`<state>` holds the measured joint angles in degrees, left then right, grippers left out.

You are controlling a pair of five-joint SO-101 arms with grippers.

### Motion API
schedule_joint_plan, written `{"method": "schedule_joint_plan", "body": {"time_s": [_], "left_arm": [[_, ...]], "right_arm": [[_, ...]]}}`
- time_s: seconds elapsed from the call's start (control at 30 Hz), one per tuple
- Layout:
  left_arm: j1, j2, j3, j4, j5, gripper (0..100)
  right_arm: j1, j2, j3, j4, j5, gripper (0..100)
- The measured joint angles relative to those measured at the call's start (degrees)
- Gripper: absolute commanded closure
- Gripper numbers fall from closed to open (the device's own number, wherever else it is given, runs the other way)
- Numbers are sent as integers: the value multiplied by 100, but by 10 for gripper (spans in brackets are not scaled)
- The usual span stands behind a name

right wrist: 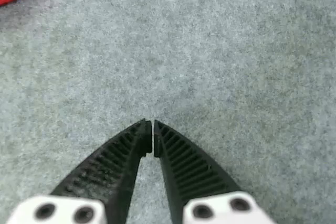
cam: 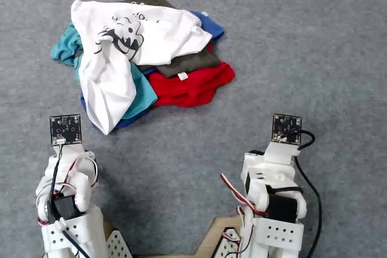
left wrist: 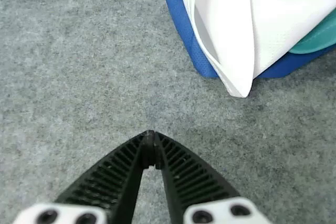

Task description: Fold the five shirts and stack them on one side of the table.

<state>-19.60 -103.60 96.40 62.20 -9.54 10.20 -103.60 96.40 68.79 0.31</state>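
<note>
Jaws left and right are clenched on nothing, short of the heaped, unfolded shirts [cam: 145,34].

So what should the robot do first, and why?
Probably open the left gripper and reach for the white shirt. That shirt lies unfolded on top of the pile, and its loose end points toward the left arm. The left gripper is shut over bare mat, holding nothing, so it is likely the handiest one to start with.
</note>
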Motion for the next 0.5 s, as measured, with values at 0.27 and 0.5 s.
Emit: {"method": "schedule_joint_plan", "body": {"time_s": [0.27,0.5], "left_arm": [[167,0,0,0,0,970],[712,0,0,0,0,970]], "right_arm": [[-686,0,0,0,0,982],[-1767,0,0,0,0,983]]}}
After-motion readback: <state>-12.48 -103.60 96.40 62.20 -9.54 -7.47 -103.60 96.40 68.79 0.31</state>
